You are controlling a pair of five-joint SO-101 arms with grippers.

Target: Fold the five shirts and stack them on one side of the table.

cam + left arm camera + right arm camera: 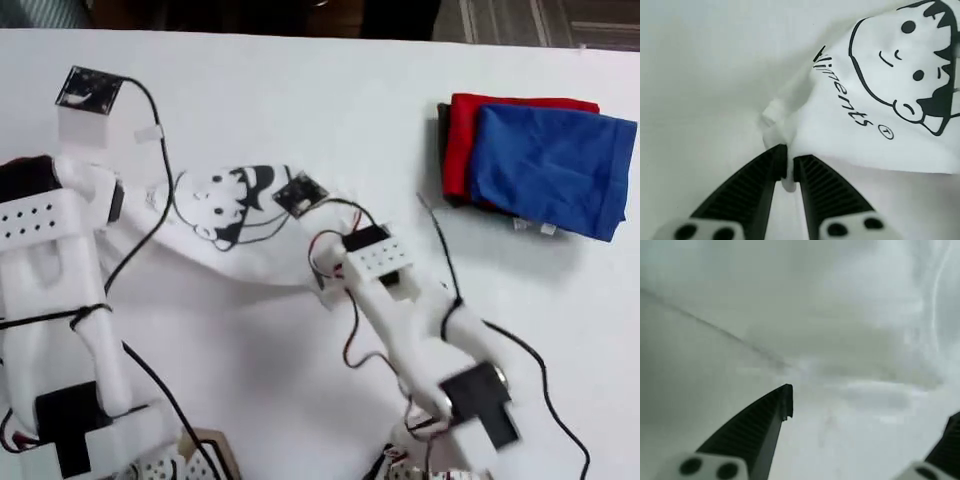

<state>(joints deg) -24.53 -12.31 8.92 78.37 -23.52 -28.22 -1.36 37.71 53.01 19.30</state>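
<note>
A white shirt (235, 215) with a black cartoon face print lies spread across the centre-left of the table. In the left wrist view, my left gripper (789, 167) is shut on a bunched edge of this white shirt (875, 100), beside the print. My right gripper (867, 415) stands open just above plain white fabric (840, 340), with nothing between its fingers. Seen from above, it sits over the shirt's right edge. At the table's right side is a stack of folded shirts: a blue one (550, 165) on top, a red one (462, 135) under it, and a dark one (442, 120) peeking out below.
The white table (330, 90) is bare at the back and between the shirt and the stack. Black cables (150, 235) trail from both arms over the table. The arm bases (110, 440) stand at the near edge.
</note>
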